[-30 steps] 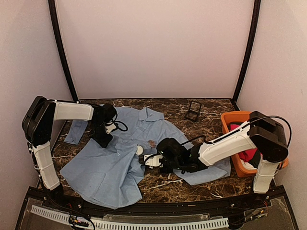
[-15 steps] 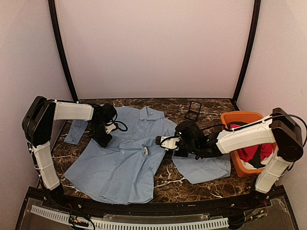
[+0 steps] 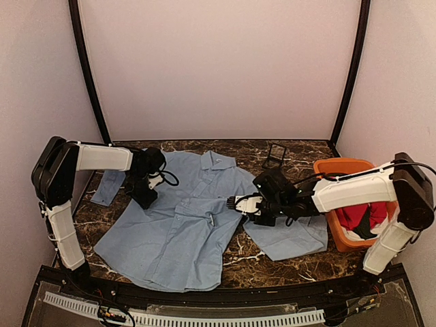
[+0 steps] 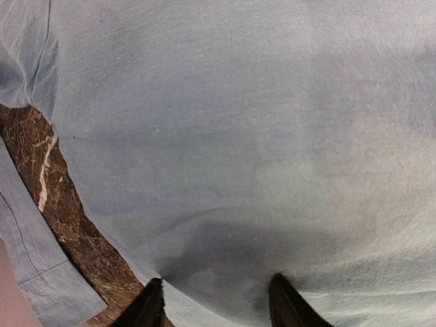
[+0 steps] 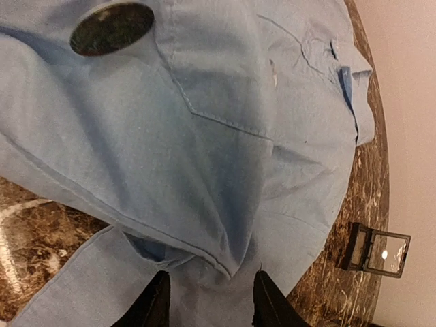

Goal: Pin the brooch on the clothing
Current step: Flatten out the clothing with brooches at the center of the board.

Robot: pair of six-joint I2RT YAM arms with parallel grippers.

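The dark round brooch (image 5: 112,27), if that is it, lies on the light blue button-up shirt (image 3: 170,235), left of the open right hand (image 5: 208,301). The left hand (image 4: 214,303), fingers also parted, sits farther off.

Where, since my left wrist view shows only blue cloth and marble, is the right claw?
Observer: The right claw hangs over the shirt's right side, near the middle of the table.
Operator: Is it holding the cloth?
Observer: It seems not. In the right wrist view its fingers stand apart, with the cloth lying below them and nothing visibly pinched.
Operator: Can you see the brooch?
Observer: A dark oval piece sits on the shirt, ahead of that claw. I cannot tell whether it is the brooch.
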